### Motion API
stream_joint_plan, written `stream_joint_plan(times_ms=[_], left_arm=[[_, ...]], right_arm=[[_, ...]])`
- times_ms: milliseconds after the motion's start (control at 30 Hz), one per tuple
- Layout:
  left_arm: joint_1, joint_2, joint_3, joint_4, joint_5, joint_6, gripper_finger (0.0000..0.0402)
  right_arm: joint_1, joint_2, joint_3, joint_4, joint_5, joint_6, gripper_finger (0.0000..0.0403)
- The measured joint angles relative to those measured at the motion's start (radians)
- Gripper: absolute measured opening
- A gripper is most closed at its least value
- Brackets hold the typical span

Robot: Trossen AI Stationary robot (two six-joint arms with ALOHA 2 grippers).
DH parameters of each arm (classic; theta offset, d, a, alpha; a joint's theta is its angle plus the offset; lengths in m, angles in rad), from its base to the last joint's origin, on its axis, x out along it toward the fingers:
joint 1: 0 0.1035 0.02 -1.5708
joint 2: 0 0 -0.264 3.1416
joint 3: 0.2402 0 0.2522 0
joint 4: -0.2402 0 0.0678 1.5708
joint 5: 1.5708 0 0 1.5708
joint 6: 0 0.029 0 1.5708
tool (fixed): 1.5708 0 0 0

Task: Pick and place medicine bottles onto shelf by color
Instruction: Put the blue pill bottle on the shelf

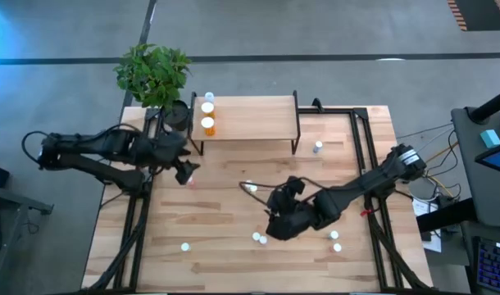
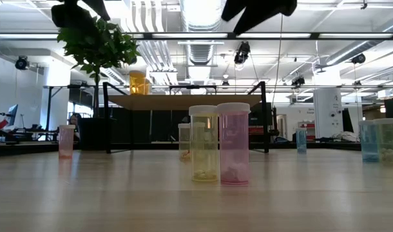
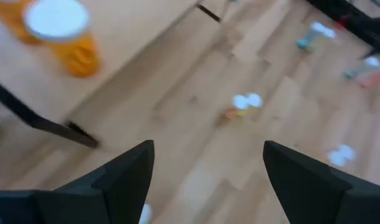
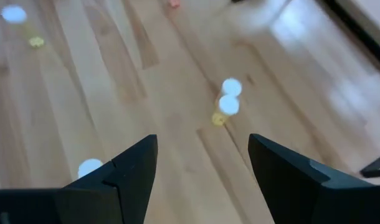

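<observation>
We find the shelf (image 1: 250, 115) at the far side of the table (image 1: 234, 246), its long axis running left to right, with two orange bottles (image 1: 207, 124) standing upright at its left end, white caps up. The other medicine bottles stand upright on the tabletop, some in close pairs: a yellow bottle (image 2: 203, 143) and a pink bottle (image 2: 233, 144) just beside each other near the front edge, a teal bottle (image 1: 317, 147) right of the shelf, and a pink one (image 2: 66, 141) toward the left. The left gripper (image 3: 205, 171) hangs above the table in front of the shelf's left end, fingers spread apart and holding nothing. The right gripper (image 4: 202, 168) hangs over the middle of the table, fingers likewise apart and empty. In the low view both grippers are cut off at the top edge. Both wrist views are blurred, so we cannot make out the bottle colours there with certainty. A potted plant (image 1: 154, 72) stands at the shelf's left rear corner.
</observation>
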Motion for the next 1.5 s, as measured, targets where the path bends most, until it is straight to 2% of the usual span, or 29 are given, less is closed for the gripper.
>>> stream_joint_plan(times_ms=[167,300,433,567,733,867,1067,1333,1500], left_arm=[[-0.151,0.046,-0.002,0.017,-0.019,-0.082,0.0283],[-0.264,0.093,-0.002,0.028,-0.148,-0.168,0.0283],[-0.324,0.139,-0.002,0.098,-0.264,-0.200,0.0283],[-0.345,0.189,-0.002,0.138,-0.263,-0.203,0.0283],[-0.377,0.250,-0.002,0.143,-0.234,-0.229,0.0283],[-0.390,0.288,-0.002,0.143,-0.232,-0.230,0.0283],[-0.373,0.334,0.000,0.282,-0.270,-0.216,0.0283],[-0.322,0.350,0.002,0.536,-0.286,0.011,0.0283],[-0.268,0.355,0.001,0.676,-0.315,0.083,0.0283]], right_arm=[[0.019,0.056,0.000,0.063,-0.031,-0.028,0.0242],[-0.002,0.106,0.000,0.190,-0.026,-0.180,0.0242],[-0.042,0.171,0.000,0.301,-0.024,-0.349,0.0242],[-0.060,0.180,0.000,0.283,-0.035,-0.229,0.0242],[-0.055,0.133,-0.001,0.133,0.005,-0.195,0.0242],[-0.043,0.046,-0.042,-0.023,0.107,-0.119,0.0242],[-0.049,-0.183,-0.222,-0.059,0.185,0.037,0.0242],[-0.047,-0.549,-0.489,-0.255,0.339,0.337,0.0242],[-0.048,-0.703,-0.707,-0.261,0.361,0.494,0.0242]])
